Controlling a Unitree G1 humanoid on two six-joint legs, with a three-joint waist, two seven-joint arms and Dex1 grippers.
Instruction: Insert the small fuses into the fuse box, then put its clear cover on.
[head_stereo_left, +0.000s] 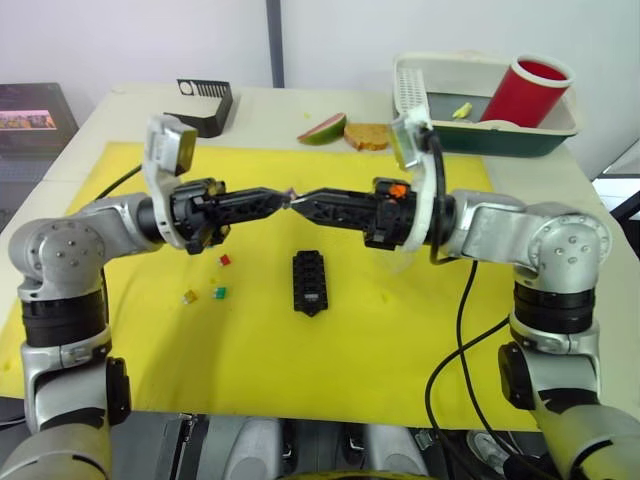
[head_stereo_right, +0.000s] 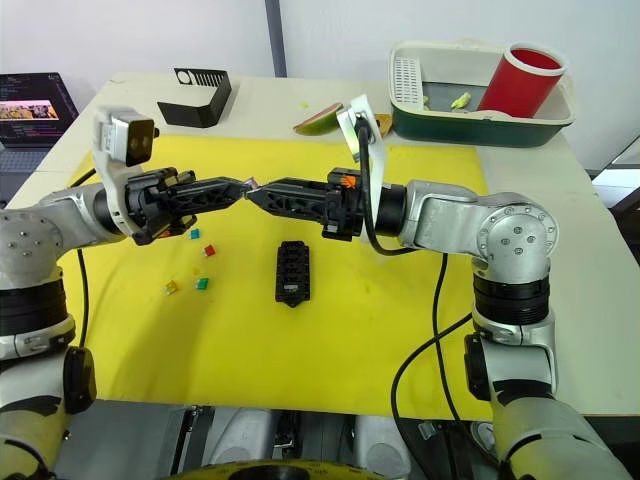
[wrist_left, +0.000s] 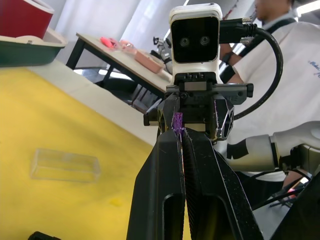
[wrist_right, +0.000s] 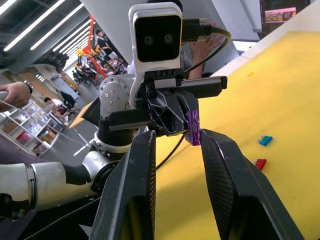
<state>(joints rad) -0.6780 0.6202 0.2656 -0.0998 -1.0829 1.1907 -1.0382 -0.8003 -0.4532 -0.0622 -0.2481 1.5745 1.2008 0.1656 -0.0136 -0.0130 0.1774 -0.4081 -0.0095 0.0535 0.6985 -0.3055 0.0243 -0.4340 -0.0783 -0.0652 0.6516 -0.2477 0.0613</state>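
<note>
- Nearest to us, the black fuse box (head_stereo_left: 309, 282) lies flat on the yellow mat (head_stereo_left: 400, 350), below the spot where our two grippers meet.
- To its left, loose small fuses rest on the mat: a yellow one (head_stereo_left: 189, 296), a green one (head_stereo_left: 219, 293), a red one (head_stereo_left: 224, 260), and a blue one (head_stereo_right: 194, 234) close under our left arm.
- Above the fuse box, our two arms reach toward each other at mid-mat, fingertips nearly touching.
- Our left gripper (head_stereo_left: 282, 199) has its fingers pinched together on a purple fuse (wrist_left: 177, 121), which stands out at the very tips.
- Our right gripper (head_stereo_left: 298, 203) has its fingers spread apart in the right wrist view, with the purple fuse between them, close to one finger (wrist_right: 220, 165); we cannot tell whether it touches.
- The clear cover (wrist_left: 64, 164) lies flat on the mat, apart from the grippers, seen from the left wrist.
- Farther back, off the mat, a black slotted holder (head_stereo_left: 205, 103) sits on the table (head_stereo_left: 590, 230) at the left.
- A mango slice (head_stereo_left: 322, 128) and a brown piece of food (head_stereo_left: 367, 135) lie near the middle.
- At the far right, a white and green basin (head_stereo_left: 500, 125) holds a red cup (head_stereo_left: 529, 90).
</note>
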